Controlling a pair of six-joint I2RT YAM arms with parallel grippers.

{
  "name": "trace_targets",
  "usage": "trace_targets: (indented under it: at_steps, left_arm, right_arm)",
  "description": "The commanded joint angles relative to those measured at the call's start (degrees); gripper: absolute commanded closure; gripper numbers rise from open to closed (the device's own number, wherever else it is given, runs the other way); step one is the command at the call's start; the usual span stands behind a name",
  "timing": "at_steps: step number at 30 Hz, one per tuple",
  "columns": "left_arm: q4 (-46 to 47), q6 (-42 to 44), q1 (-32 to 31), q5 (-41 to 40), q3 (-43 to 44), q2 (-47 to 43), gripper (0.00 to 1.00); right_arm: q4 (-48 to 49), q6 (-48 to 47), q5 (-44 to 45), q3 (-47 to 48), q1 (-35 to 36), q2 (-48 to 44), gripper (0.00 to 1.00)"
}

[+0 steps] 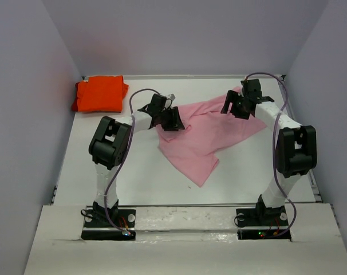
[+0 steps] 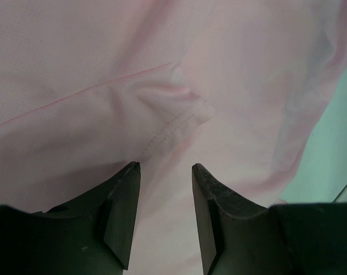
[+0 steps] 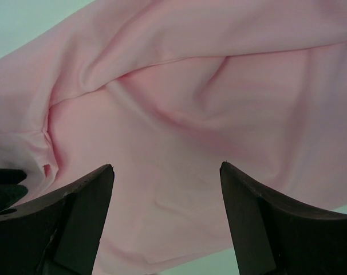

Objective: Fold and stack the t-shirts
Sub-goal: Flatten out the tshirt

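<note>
Pink cloth first: the light pink t-shirt (image 1: pixel 211 134) lies rumpled and unfolded on the middle of the table (image 1: pixel 133 177). Its longer run slants from the table's far right toward the near centre. The left gripper (image 1: pixel 171 119) hangs over the shirt's far left edge, jaws partly apart and clamping nothing, with a stitched seam (image 2: pixel 168 129) just ahead of them. The right gripper (image 1: pixel 237 105) hangs over the far right corner, jaws wide and empty. Each arm is nearest its own end, so a two-handed pinch looks likely. The orange t-shirt (image 1: pixel 100 93) sits folded in the table's far left corner. The tabletop is white, with pale walls (image 1: pixel 24 86) on three sides.
</note>
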Motion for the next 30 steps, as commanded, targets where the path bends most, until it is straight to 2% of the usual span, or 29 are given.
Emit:
trace_targets:
  at_steps: [1,3,8,20,30]
  left_arm:
    - [-0.8,2.0,-0.5,-0.6,2.5,-7.4,0.49]
    - [-1.3,2.5,-0.5,-0.9,2.6,-8.7,0.49]
    - [-4.3,4.8,-0.8,-3.7,4.0,-9.9,0.49]
    - [-5.0,6.3,-0.8,-4.4,4.3,-14.2,0.49]
    - [-5.1,6.3,-0.5,-3.7,4.6,-13.8,0.49]
  right_arm:
    - [1.8,-0.9,7.4,3.7,-0.1,1.2,0.20]
    - [1.6,-1.3,11.9,4.6,-0.1,2.2,0.20]
    - [0.2,-1.5,16.4,9.2,-1.9,6.2,0.20]
    - [-2.8,-1.8,20.4,20.9,-5.6,19.3,0.20]
    - [-3.5,-1.8,20.5,24.4,-8.1,22.5,0.20]
